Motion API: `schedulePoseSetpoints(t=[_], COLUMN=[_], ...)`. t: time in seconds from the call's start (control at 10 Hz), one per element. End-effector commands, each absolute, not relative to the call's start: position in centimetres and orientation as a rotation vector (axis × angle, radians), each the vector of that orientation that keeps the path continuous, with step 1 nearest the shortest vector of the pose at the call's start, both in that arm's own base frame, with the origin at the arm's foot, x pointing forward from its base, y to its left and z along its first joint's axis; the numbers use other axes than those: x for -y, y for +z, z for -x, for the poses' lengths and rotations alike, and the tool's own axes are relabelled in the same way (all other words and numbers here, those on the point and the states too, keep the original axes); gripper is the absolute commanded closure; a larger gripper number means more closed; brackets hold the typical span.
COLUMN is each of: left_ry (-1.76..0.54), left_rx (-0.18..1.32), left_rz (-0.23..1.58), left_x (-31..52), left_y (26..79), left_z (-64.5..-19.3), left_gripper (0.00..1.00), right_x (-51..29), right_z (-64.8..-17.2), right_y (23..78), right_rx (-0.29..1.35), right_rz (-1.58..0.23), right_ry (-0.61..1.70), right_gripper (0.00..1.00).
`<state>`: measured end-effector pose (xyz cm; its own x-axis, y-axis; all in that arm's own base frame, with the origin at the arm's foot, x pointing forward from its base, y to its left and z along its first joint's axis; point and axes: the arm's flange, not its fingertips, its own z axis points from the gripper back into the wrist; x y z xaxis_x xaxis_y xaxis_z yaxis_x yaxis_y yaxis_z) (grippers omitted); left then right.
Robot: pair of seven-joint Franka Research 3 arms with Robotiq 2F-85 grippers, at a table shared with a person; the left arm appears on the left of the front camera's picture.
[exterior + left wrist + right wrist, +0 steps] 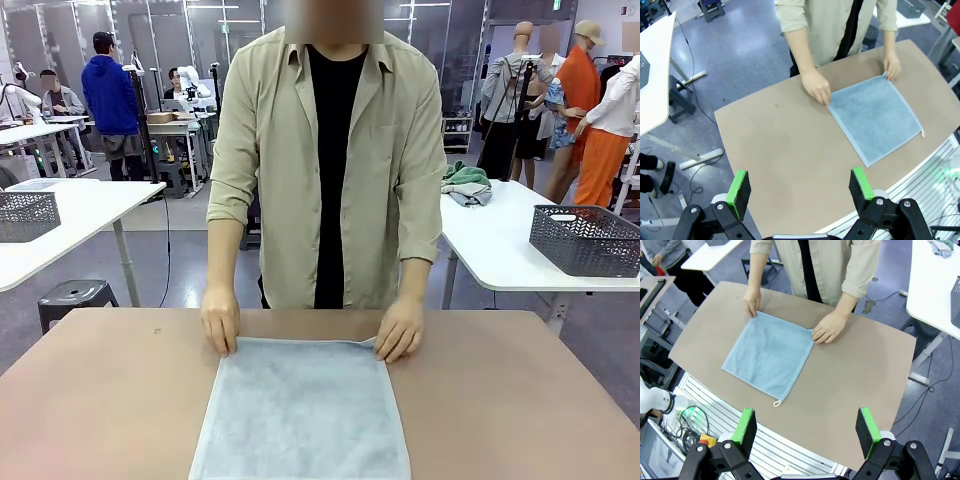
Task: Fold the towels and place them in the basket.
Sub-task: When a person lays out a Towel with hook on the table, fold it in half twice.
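Observation:
One pale grey-blue towel (pixel 303 410) lies flat and unfolded in the middle of the brown table (pixel 100 400). A person stands at the far side and presses its two far corners down, one hand (pixel 219 320) on each. From high above, the towel (pixel 875 116) shows with my left gripper (pixel 800 191) open and holding nothing. My right gripper (pixel 807 430) is also open and high over the table, above the towel (pixel 767 355), whose small white loop (pixel 777 403) hangs at its near corner. A dark grey lattice basket (pixel 586 240) stands on the white table at the right.
Another grey basket (pixel 27 215) sits on the white table (pixel 80 215) at the left. Crumpled green and grey cloths (pixel 466 184) lie on the right white table. Bare brown tabletop spreads on both sides of the towel.

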<state>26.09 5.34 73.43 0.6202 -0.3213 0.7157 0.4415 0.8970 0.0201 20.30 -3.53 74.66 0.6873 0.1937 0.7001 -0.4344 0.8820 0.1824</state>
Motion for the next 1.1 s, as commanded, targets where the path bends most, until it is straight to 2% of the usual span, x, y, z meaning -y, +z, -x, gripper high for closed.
schedulePoseSetpoints(t=[0.0, 1.0], left_ry=[-0.441, -0.441], left_rx=[0.790, 0.790], left_rz=[0.168, 0.168], left_x=[-5.30, -5.30], left_y=[73.46, 73.46], left_z=[-26.08, -26.08], left_gripper=[0.00, 0.00], right_x=[3.51, 3.51], right_z=[-20.22, -20.22], right_y=[74.71, 74.71], right_rx=[0.736, 0.736], right_rz=[-0.347, -0.347], right_ry=[0.356, 0.356], right_gripper=[0.00, 0.00])
